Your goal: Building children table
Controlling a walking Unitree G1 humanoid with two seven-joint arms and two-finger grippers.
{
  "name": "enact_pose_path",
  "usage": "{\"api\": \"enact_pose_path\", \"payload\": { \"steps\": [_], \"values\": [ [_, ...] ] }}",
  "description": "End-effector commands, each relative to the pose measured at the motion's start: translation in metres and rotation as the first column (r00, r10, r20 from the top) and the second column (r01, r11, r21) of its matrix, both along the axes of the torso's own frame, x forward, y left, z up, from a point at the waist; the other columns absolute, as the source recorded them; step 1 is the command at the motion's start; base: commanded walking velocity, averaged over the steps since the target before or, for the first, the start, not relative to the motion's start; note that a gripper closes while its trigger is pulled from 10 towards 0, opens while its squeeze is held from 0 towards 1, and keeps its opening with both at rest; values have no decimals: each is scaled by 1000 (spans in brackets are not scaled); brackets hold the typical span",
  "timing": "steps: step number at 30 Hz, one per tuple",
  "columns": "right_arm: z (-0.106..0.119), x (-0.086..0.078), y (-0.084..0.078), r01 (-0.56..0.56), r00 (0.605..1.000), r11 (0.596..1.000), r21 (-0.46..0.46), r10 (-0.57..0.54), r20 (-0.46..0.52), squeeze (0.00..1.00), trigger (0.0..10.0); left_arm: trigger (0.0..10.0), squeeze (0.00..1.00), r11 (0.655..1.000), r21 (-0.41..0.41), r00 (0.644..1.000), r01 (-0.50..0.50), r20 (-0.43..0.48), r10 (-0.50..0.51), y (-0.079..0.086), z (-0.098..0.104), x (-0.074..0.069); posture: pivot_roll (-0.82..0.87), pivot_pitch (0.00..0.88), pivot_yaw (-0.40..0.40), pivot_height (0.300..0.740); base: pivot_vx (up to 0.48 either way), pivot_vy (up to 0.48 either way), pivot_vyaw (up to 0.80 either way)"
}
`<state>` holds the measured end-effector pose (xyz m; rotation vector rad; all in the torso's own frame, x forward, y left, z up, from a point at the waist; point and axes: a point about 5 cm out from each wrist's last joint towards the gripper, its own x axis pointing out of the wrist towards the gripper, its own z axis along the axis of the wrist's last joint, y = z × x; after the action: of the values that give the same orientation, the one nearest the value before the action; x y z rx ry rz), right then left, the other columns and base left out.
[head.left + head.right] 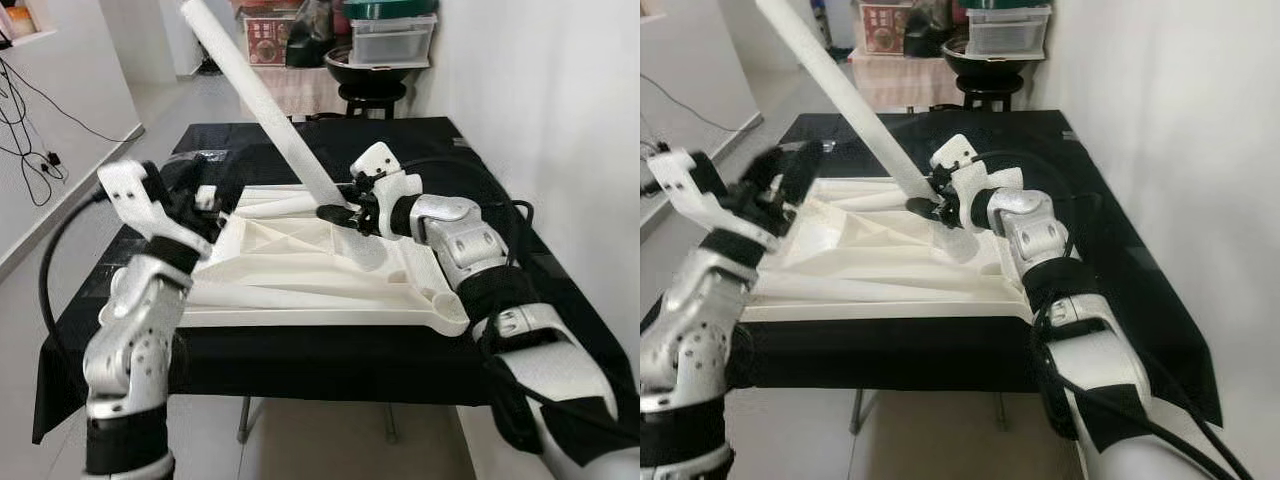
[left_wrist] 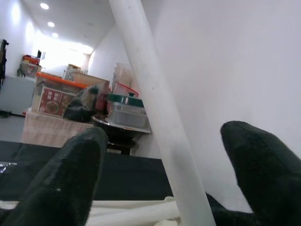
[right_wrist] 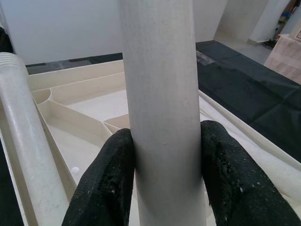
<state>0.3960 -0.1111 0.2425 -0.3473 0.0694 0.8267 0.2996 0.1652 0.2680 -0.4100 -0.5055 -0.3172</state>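
R gripper [image 3: 164, 188] is clenched on a long white plastic tube leg [image 1: 262, 100], both black fingers [image 3: 106, 183] pressed against its sides, low on the tube. From the grip the leg slants up and away toward the robot's left; its lower end sits just below the fingers, over the upturned white plastic tabletop [image 1: 300, 285] w/ moulded ribs, near that panel's right side. The tabletop lies flat on a table under a black cloth [image 1: 480, 190]. A 2nd white tube leg [image 3: 21, 141] w/ a ridged end lies on the tabletop just beside the R gripper. L gripper [image 2: 174, 179] hovers released at the tabletop's left edge, fingers spread wide, touching nothing; the slanted leg passes between its fingers further off. Beyond the table, past both grippers: a black round stool [image 1: 365, 85] w/ stacked plastic containers [image 1: 392, 38].
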Motion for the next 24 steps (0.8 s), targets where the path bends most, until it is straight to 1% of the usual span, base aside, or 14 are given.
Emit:
{"api": "enact_pose_path", "payload": {
  "steps": [1,3,6,7,9,10,12,13,16,20,21,24],
  "values": [
    [5,-5,7,-45,999,998,31,44,29,0,10000,10000,1000,1000,-14,999,13,-34,-13,3,-5,4,-45,0,39,740,0,0,0],
    [5,-7,8,-57,998,998,31,56,39,0,10000,10000,1000,1000,-21,999,17,-44,-18,3,-6,5,-44,0,40,740,0,0,0],
    [3,-12,11,-89,994,996,3,88,56,0,10000,10000,1000,999,-22,998,34,-60,-35,2,-6,7,-44,0,42,740,0,0,0],
    [1,-15,14,-105,992,994,-19,106,63,0,10000,10000,98,999,-22,997,41,-61,-43,1,-4,9,-45,0,45,740,0,0,0],
    [1,-15,14,-105,992,994,-19,106,63,0,10000,10000,98,999,-22,997,41,-61,-43,1,-4,9,-45,0,45,740,0,0,0],
    [-1,-17,15,-114,991,993,-32,116,66,0,10000,10000,0,999,-22,997,46,-60,-47,1,-2,10,-45,0,45,740,0,0,0],
    [-5,-24,19,-145,986,988,-56,149,71,0,10000,10000,0,999,-28,998,42,-55,-43,4,1,14,-46,0,51,740,0,0,0],
    [-5,-24,19,-145,986,988,-56,149,71,0,10000,10000,0,999,-28,998,42,-55,-43,4,1,14,-46,0,51,740,0,0,0],
    [-7,-32,24,-189,977,977,-95,197,80,0,10000,10000,0,999,-19,998,45,-35,-46,8,9,18,-48,0,58,740,0,0,0],
    [-7,-35,26,-202,974,974,-103,210,82,0,10000,10000,0,999,-18,998,46,-30,-47,8,11,18,-48,0,60,740,0,0,0],
    [-8,-40,29,-235,966,966,-111,245,81,0,10000,10000,0,999,-16,999,44,-18,-44,9,15,20,-48,0,65,740,0,0,0],
    [-9,-44,31,-255,961,960,-117,265,78,0,10000,10000,0,999,-11,999,43,-13,-44,9,17,20,-48,0,65,740,0,0,0]
  ]
}}
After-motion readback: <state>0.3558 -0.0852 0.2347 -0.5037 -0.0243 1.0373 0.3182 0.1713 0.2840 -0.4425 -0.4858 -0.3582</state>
